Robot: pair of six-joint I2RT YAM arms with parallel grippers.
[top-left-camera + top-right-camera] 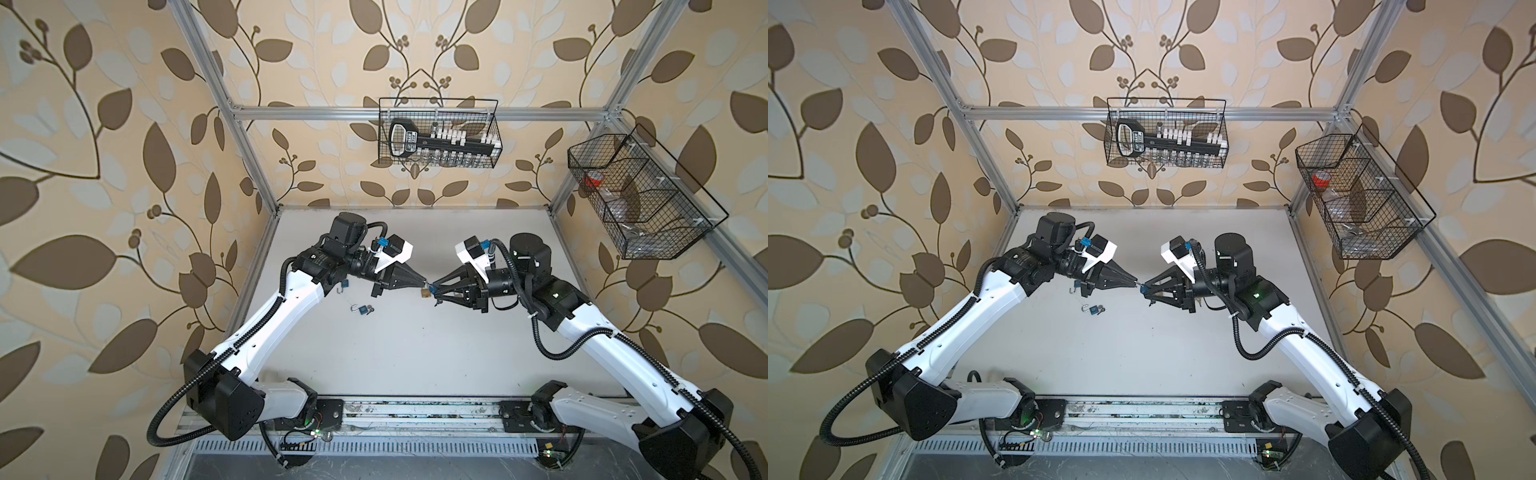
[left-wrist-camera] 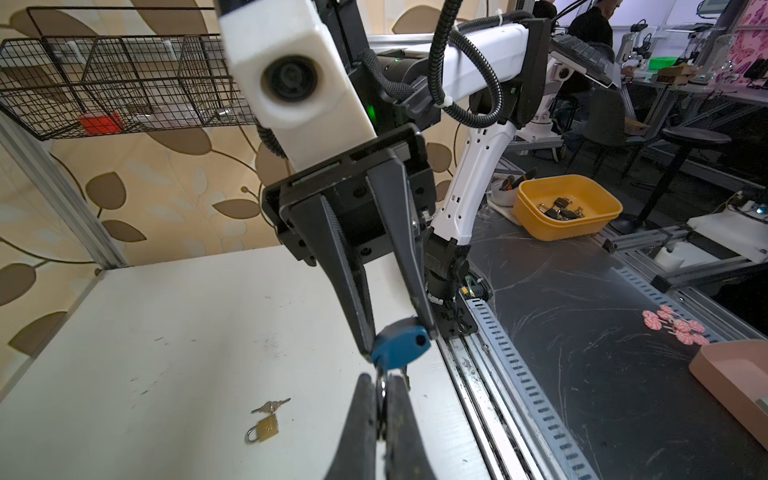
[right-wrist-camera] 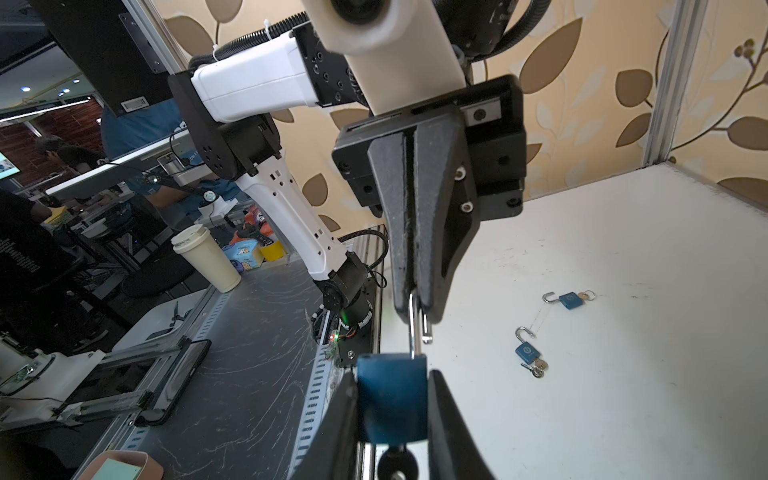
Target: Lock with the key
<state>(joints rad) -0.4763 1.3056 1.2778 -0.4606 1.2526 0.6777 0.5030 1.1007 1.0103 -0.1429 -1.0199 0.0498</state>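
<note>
Above the middle of the table, both top views show the two grippers tip to tip. My right gripper (image 3: 392,376) is shut on the body of a blue padlock (image 3: 392,407), one finger on each side. A dark key head (image 3: 397,461) shows at the padlock's underside. Its silver shackle (image 3: 412,328) stands open, the short leg free of the body. My left gripper (image 2: 382,380) is shut on that shackle. In a top view the left gripper (image 1: 423,283) and right gripper (image 1: 433,288) almost touch.
Two more blue padlocks (image 3: 571,300) (image 3: 528,351) with open shackles lie on the white table (image 1: 415,353) near the left arm. A brass padlock (image 2: 266,428) with small keys (image 2: 270,405) lies under the grippers. Wire baskets hang on the back wall (image 1: 438,133) and right wall (image 1: 640,195).
</note>
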